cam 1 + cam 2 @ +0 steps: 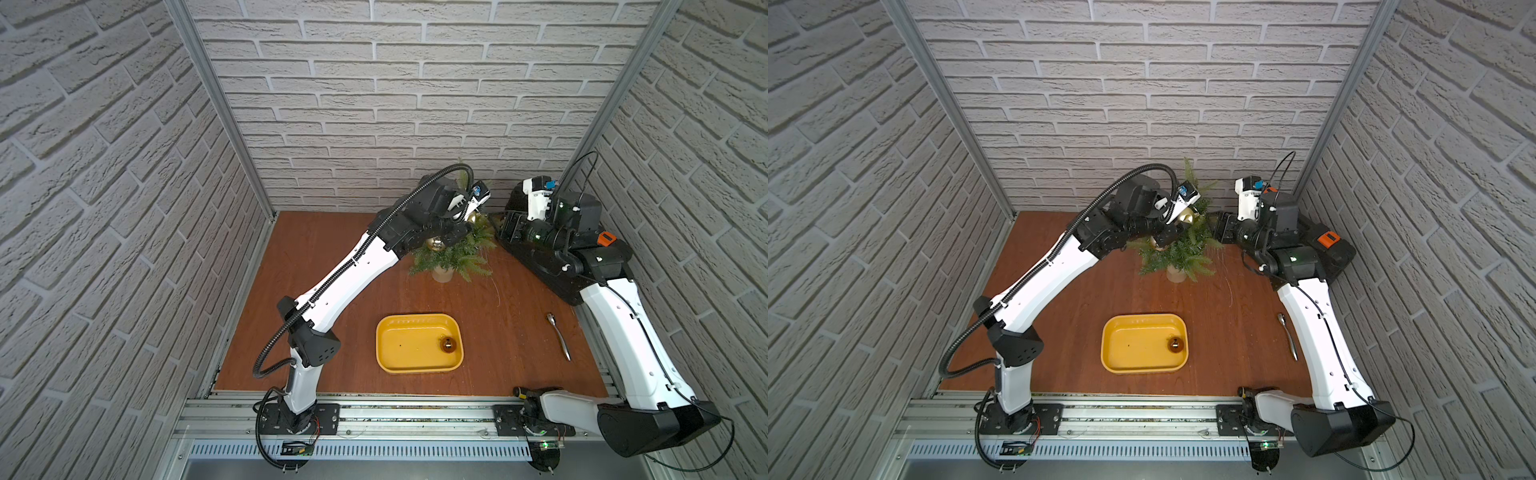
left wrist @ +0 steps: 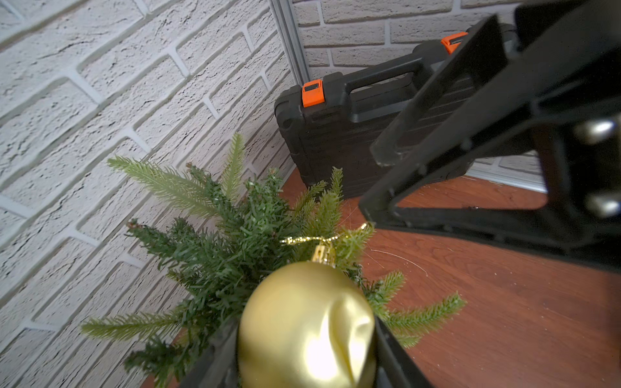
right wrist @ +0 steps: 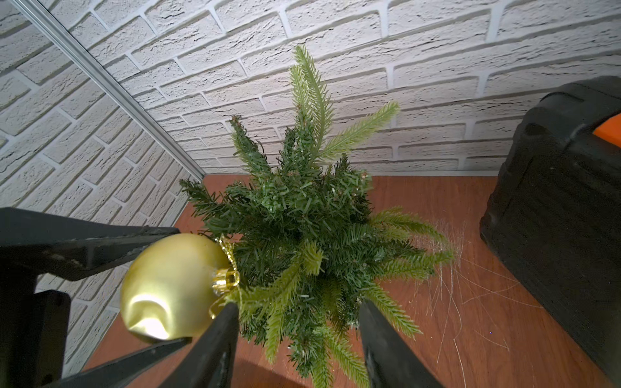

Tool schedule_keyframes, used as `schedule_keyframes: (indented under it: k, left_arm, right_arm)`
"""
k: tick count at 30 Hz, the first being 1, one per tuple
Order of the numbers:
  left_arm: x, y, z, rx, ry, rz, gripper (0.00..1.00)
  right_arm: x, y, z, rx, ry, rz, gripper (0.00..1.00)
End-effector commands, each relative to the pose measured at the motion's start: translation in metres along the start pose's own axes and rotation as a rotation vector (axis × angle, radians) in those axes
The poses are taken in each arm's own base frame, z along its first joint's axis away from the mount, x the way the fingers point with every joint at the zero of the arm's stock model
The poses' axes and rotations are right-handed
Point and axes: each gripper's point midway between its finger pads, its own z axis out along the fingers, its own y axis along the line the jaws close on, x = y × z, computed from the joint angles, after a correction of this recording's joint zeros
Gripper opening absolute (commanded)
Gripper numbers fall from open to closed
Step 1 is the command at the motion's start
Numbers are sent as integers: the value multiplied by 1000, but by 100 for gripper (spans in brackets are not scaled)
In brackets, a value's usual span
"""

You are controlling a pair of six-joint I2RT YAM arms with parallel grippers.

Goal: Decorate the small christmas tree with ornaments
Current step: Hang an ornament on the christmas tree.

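Observation:
The small christmas tree point(image 1: 457, 255) point(image 1: 1183, 255) stands in a cream pot point(image 1: 441, 274) at the back of the table. My left gripper point(image 2: 304, 349) is shut on a satin gold ornament point(image 2: 295, 322) point(image 3: 168, 282), pressed against the tree's left side. Its gold loop point(image 2: 316, 239) lies across a branch tip. My right gripper point(image 3: 299, 307) point(image 1: 1219, 226) is open, just beside the tree. A mirror-like gold ornament point(image 1: 435, 244) hangs on the tree, partly hidden by my left arm. A dark bronze ornament point(image 1: 448, 344) point(image 1: 1175, 345) lies in the yellow tray point(image 1: 419, 321).
A black tool case point(image 2: 336, 134) point(image 1: 540, 266) with orange latches stands at the back right, under my right arm. A metal spoon point(image 1: 559, 336) lies on the right side of the table. Thin pale strands point(image 3: 447, 278) are scattered beside the tree. Brick walls close in behind.

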Motion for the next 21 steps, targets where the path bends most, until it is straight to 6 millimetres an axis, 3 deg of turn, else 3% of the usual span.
schedule_keyframes:
  k: [1,7,12,21]
  left_arm:
    - [-7,6,-9,-16,-29,-19,54]
    - [-11,3,-14,-4,-54,-19,54]
    - [-13,2,-15,0,-62,-16,54]
    - [-18,1,-18,5,-79,-11,54]
  right_arm:
    - [-15,5,-16,1,-61,-19,61]
    - [-21,13,-22,-29,-86,-14,63]
    - [-18,19,-13,-75,-56,-10,65]
    - [-8,7,-1,-35,-14,4,56]
